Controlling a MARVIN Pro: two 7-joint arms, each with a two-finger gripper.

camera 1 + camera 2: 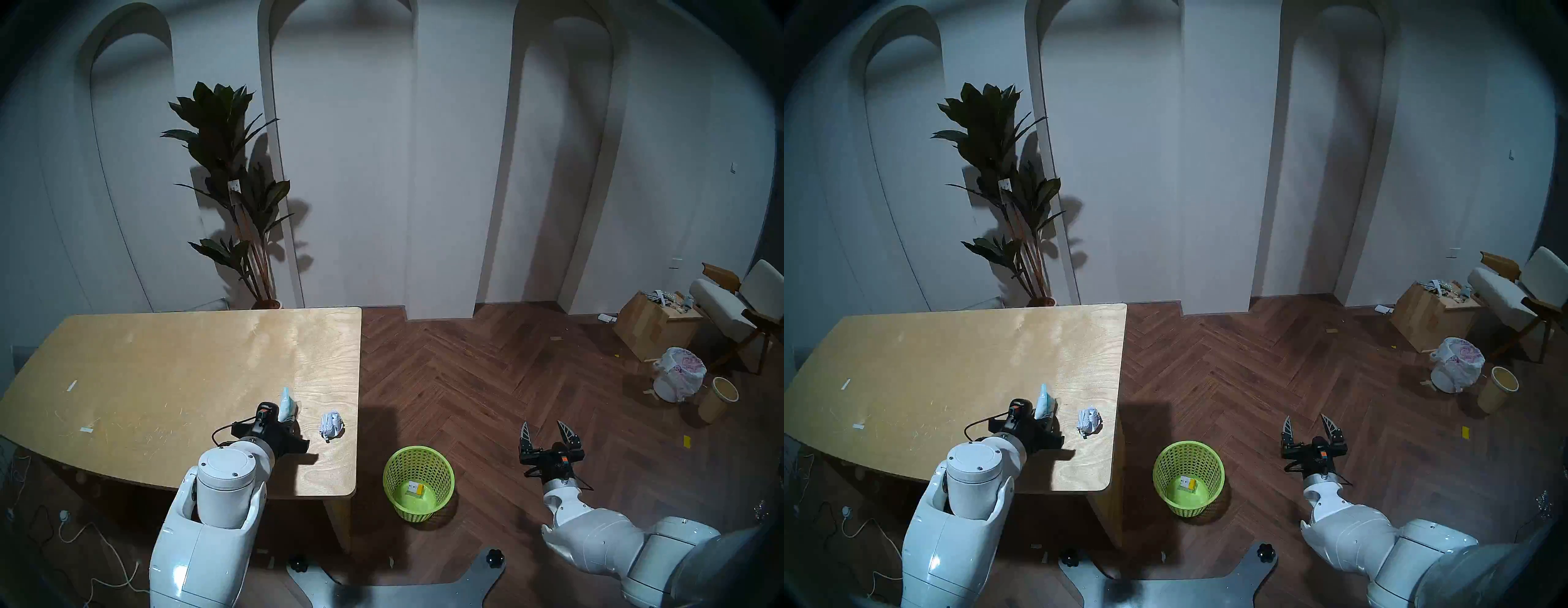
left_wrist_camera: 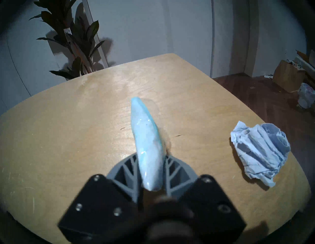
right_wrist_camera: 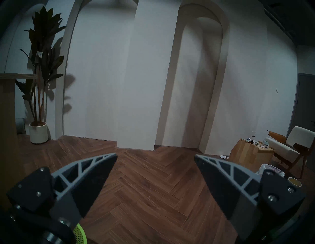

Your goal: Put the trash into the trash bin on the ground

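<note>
My left gripper is shut on the lower end of a pale blue-white cone-shaped wrapper, which points up and away over the wooden table. The head view shows the same wrapper near the table's right side. A crumpled white paper ball lies on the table just right of it, apart from the fingers. The lime-green mesh trash bin stands on the floor beside the table's right edge, with a small cardboard box with a yellow top inside. My right gripper hangs open and empty over the floor, right of the bin.
At the far right stand a white bin with a pink-printed bag, a beige cylindrical bin, a wooden crate of scraps and a chair. A potted plant stands behind the table. Cables lie on the floor at left.
</note>
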